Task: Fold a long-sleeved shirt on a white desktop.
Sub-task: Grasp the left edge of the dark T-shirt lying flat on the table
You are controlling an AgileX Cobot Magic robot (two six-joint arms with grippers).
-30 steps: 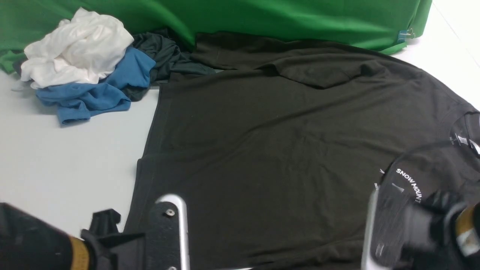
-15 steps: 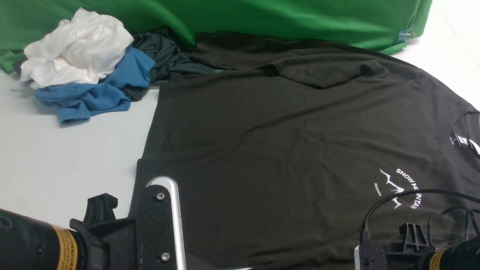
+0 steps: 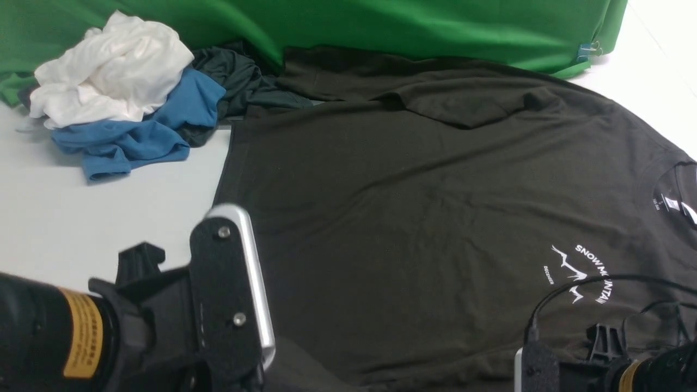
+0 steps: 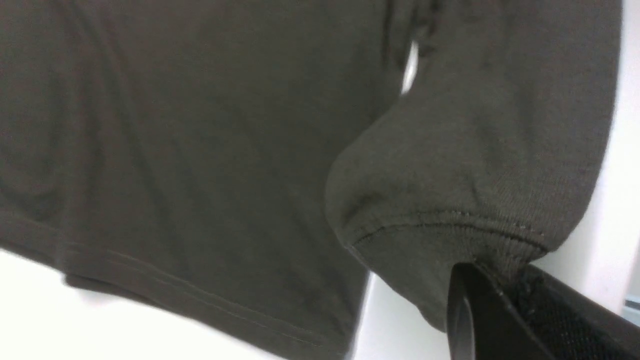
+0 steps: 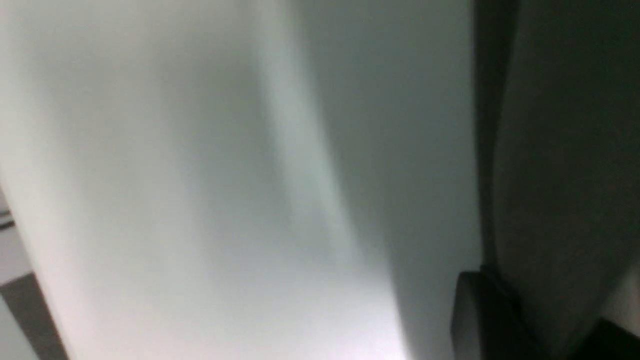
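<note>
Pinching the cuff (image 4: 450,235) of the long-sleeved shirt (image 3: 414,207), the jaws of my left gripper (image 4: 507,287) hold it raised by the near edge of the counter (image 3: 81,228), ready for folding inward; the jaws of my right gripper (image 3: 539,367) are closed.

A green cloth (image 3: 414,27) is draped along the far edge of the desk (image 3: 81,228), whose matte white top is softly and evenly lit. A small clip (image 3: 588,51) is fixed at the green cloth's right corner. Before its left part, a heap of clothes (image 3: 125,92) is piled.
</note>
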